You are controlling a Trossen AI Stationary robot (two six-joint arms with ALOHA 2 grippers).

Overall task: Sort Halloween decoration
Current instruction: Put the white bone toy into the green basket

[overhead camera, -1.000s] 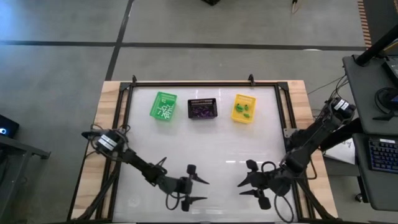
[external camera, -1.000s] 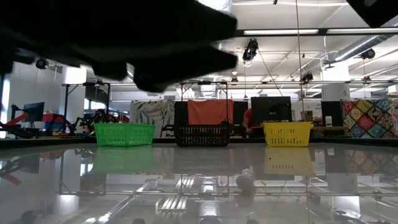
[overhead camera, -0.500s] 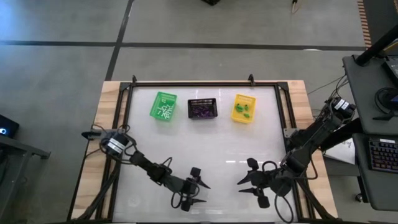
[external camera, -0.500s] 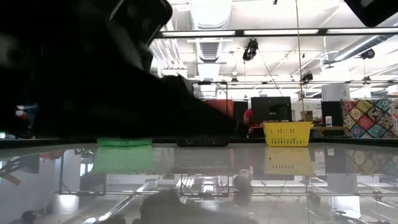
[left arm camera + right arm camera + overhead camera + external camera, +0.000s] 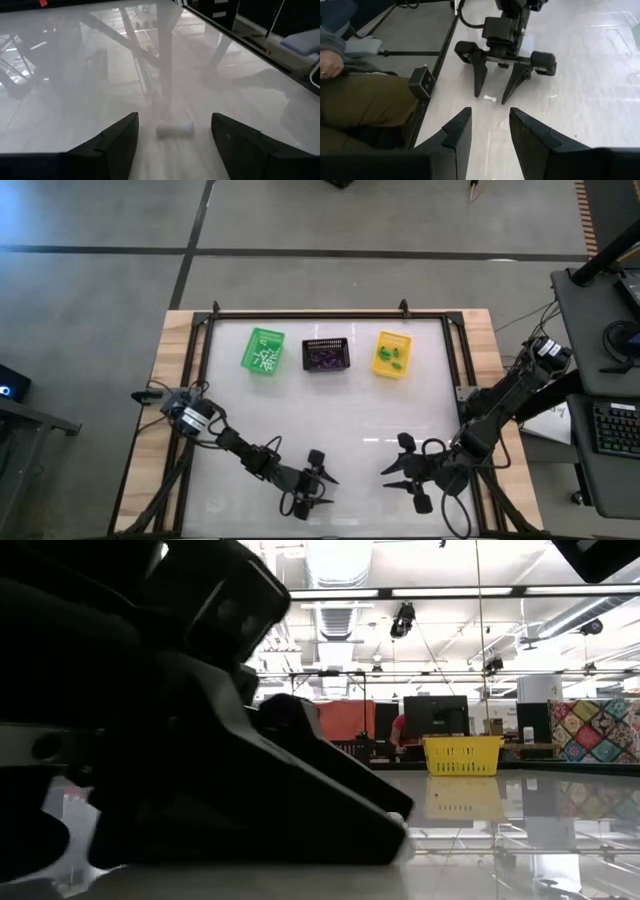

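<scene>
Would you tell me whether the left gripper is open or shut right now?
Open: the left gripper has its fingers spread either side of a small white trinket lying on the table.

Free room — the table (image 5: 330, 410) lies bare across its middle, from the basket row down to the two grippers, a wide open lane

Obstacles at 12 o'clock: green basket (image 5: 263, 349), black basket (image 5: 325, 354) and yellow basket (image 5: 392, 353), side by side with narrow gaps between

Obstacles at 6 o'clock — left gripper (image 5: 322, 488), fingers spread, low at the table with a small white trinket (image 5: 175, 129) between them; right gripper (image 5: 396, 476) facing it, fingers spread, a clear gap between the two

A seated person (image 5: 350, 95) beyond the table's edge, in the right wrist view
</scene>
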